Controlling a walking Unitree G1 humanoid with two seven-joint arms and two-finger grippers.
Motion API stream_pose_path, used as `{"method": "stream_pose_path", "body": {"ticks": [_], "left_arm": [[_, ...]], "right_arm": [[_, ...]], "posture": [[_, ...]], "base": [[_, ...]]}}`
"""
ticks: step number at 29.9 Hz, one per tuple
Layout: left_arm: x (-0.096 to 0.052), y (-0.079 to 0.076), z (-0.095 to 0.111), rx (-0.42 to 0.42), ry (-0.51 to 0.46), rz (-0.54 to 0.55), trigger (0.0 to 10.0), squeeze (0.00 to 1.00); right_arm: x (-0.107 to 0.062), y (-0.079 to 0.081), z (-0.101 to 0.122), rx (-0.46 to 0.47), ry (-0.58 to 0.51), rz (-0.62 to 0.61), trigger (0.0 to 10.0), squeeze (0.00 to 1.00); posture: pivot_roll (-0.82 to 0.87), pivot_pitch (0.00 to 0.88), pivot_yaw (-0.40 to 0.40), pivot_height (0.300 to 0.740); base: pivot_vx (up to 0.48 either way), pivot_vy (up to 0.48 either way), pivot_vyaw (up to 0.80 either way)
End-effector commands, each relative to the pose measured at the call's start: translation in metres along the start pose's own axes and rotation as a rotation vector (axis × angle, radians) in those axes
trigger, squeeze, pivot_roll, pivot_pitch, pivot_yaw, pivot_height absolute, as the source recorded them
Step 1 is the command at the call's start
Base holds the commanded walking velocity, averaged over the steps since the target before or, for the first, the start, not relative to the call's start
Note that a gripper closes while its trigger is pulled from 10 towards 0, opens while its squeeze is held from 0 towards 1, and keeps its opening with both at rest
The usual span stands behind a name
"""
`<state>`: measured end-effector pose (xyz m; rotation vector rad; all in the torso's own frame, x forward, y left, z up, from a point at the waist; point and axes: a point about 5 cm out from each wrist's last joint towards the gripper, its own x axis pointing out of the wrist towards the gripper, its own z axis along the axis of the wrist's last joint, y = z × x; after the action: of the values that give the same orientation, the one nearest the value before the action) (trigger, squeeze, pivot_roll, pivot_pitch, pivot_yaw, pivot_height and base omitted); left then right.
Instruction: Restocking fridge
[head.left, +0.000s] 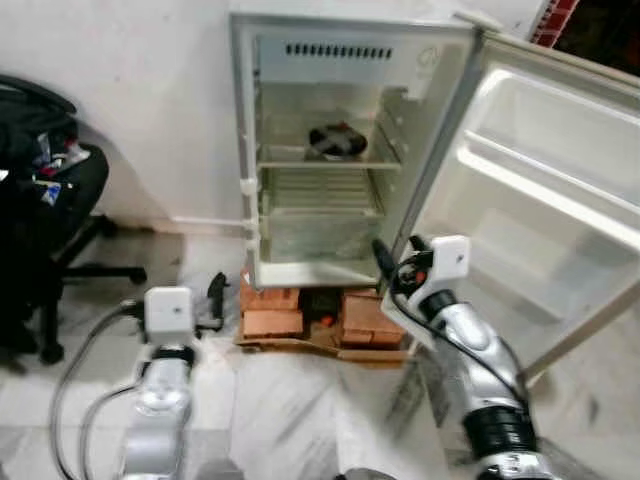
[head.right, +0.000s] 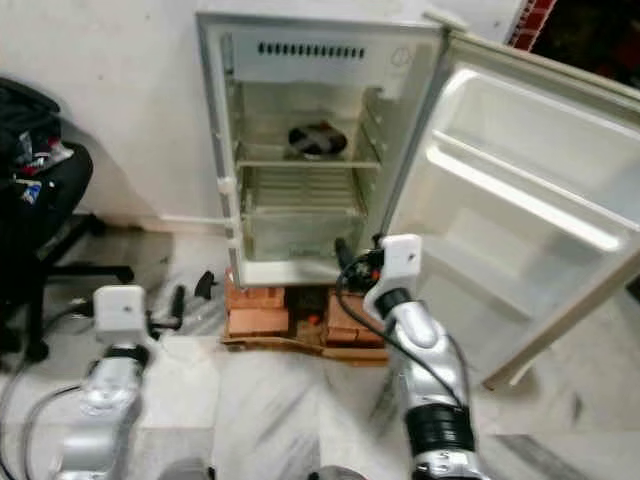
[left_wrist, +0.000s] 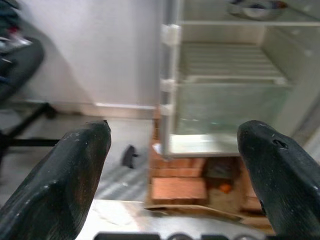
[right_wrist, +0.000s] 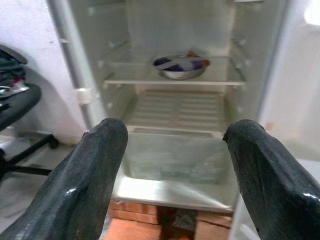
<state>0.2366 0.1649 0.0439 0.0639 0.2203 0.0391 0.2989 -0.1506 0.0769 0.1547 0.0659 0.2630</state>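
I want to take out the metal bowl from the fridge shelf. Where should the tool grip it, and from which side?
Probably grip the near rim of the metal bowl, coming straight in from the open front: it sits upright on the upper shelf, walls close the other sides.

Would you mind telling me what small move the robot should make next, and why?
Probably turn away to fetch an item: the fridge stands open, only a bowl sits on its shelf, and both the left pincer and right pincer are open and hold nothing.
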Motion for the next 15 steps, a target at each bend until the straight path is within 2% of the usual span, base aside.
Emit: {"method": "stream_pose_path", "body": {"ticks": [1, 15], "left_arm": [[0.000, 0.004, -0.002, 0.015, 0.010, 0.006, 10.0, 0.00], [0.001, -0.001, -0.005, 0.035, 0.026, -0.024, 10.0, 0.00]], "right_arm": [[0.005, 0.004, 0.006, 0.011, -0.015, 0.020, 10.0, 0.00], [0.015, 0.013, 0.017, 0.030, -0.041, 0.073, 10.0, 0.00]], "posture": [[0.06, 0.000, -0.092, 0.740], [0.06, 0.000, -0.097, 0.740]], "base": [[0.000, -0.480, 0.00], [0.000, -0.480, 0.00]]}}
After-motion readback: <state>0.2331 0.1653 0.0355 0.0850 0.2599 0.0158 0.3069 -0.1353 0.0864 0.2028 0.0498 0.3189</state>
